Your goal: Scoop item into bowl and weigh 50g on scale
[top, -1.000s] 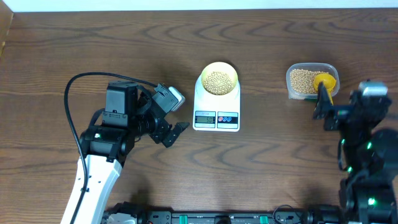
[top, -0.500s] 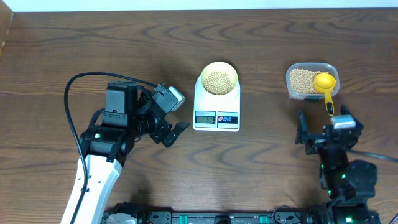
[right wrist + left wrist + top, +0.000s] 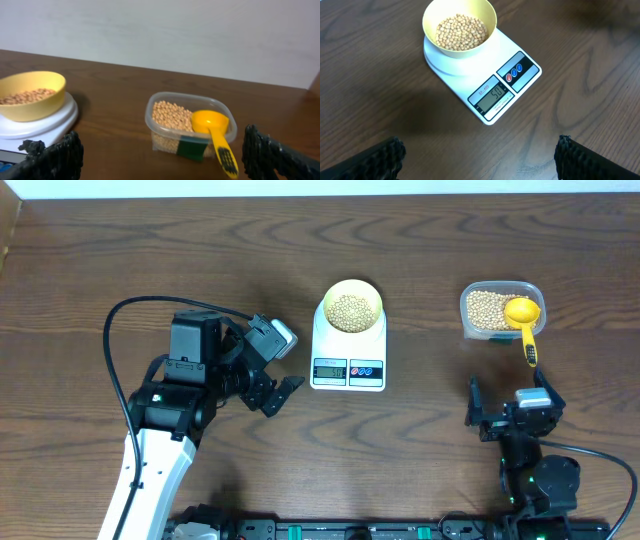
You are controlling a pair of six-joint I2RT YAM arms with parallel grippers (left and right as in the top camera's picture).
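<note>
**Reader:** Where are the beans, and what are your grippers doing?

**Robot:** Beans point(image 3: 460, 32) are lying in the bowl point(image 3: 491, 19), which is sitting on the scale point(image 3: 465, 70) in the middle of the counter point(image 3: 150, 260). More are lying in the tub point(image 3: 148, 120) off to my right. The scoop point(image 3: 210, 122) is resting in that tub, with its handle point(image 3: 225, 157) overhanging the rim toward me. My left gripper point(image 3: 480, 162) is hovering near the scale, wide open and empty. My right gripper point(image 3: 160, 157) is hanging short of the tub, also wide open and empty.

**Reader:** How will they handle?

**Robot:** I am judging the beans to be hard, smooth, light and quick to roll. Pinching them looks hopeless, so I am treating the scoop's handle as the place to grip. The bowl is looking light and stiff, and taking its rim would be pressing on the scale.

**Reader:** What is each view adding?

**Robot:** My left wrist view is showing the display point(image 3: 494, 95), with digits looking like a fifty. Overhead they are small but readable. My right wrist view is hiding the display but showing the bowl side-on and the handle's ribbed end.
</note>
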